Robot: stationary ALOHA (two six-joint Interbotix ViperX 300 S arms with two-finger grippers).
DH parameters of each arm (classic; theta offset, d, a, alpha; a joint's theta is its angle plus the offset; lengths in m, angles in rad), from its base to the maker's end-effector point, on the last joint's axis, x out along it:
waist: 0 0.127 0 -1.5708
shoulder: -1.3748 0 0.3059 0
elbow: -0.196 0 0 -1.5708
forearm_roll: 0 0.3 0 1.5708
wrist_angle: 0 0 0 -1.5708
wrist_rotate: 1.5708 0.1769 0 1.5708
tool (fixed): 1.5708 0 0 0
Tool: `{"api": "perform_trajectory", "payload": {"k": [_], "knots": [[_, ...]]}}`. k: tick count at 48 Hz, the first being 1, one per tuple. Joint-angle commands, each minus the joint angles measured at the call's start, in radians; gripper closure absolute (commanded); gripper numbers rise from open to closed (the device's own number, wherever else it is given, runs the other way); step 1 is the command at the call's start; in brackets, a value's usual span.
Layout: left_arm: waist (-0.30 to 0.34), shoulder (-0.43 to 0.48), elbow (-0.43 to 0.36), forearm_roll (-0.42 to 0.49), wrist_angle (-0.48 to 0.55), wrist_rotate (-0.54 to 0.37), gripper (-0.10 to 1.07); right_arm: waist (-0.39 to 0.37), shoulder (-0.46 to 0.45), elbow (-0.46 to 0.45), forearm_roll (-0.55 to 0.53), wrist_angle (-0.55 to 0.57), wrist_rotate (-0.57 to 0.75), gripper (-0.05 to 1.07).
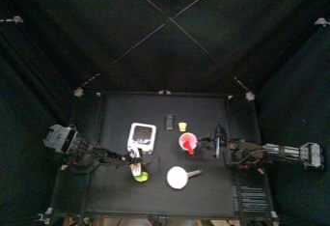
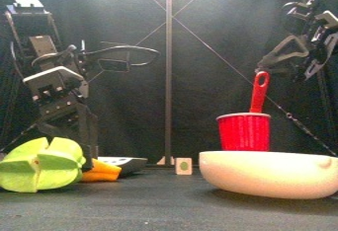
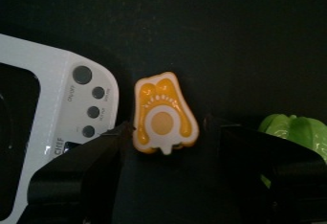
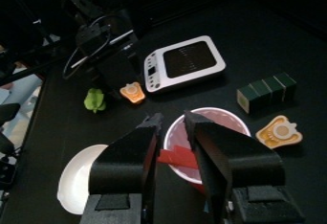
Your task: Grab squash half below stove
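OK, squash half [image 3: 163, 114] sits cut face up, right between the left gripper [image 3: 163, 144] jaws. Jaws stand apart on either side of its wide end and look to touch or nearly touch its flanks; I judge not clamped yet. Reads as a top-down approach centred on the piece so a squeeze takes it across the width.

The stove [image 3: 52, 123], white with grey knobs, lies just beside one jaw, knob edge facing the squash. Gap is tight, so that jaw risks nudging the stove when closing. Past the other jaw sits a green pepper [image 3: 296, 134], near but clear of the squash.

The top view shows the left arm reaching in from the left, gripper over the spot below the stove [image 1: 142, 133], squash hidden under it there. From the right wrist view the same squash piece [image 4: 130, 93] shows under the left gripper [image 4: 113, 70], next to the stove [image 4: 188, 61].

The right gripper [image 4: 177, 142] hangs above the red cup [image 4: 205, 132], jaws narrowly apart around something red, likely the utensil handle [image 2: 259, 89] standing in the cup; grip not certain. A second squash half [image 4: 277, 130] and a dark green block [image 4: 269, 92] lie beyond the cup, well off from the left gripper, so not the target. A white bowl [image 2: 264, 172] is near the cup.

Next: close and lift straight up.
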Motion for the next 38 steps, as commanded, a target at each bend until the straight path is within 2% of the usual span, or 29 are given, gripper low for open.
{"api": "perform_trajectory", "payload": {"k": [1, 30, 38], "knots": [[0.008, -0.003, -0.011, 0.003, 0.002, 0.002, 0.02, -0.003, 0.009, -0.009, 0.003, -0.003, -0.002, 0.35], [0.02, 0.028, -0.017, 0.003, 0.003, 0.0, 0.03, -0.003, 0.009, -0.011, 0.003, -0.003, -0.002, 0.35], [0.021, 0.028, -0.02, 0.003, 0.003, 0.002, 0.08, -0.005, 0.009, -0.011, 0.003, -0.003, -0.002, 0.35]]}}
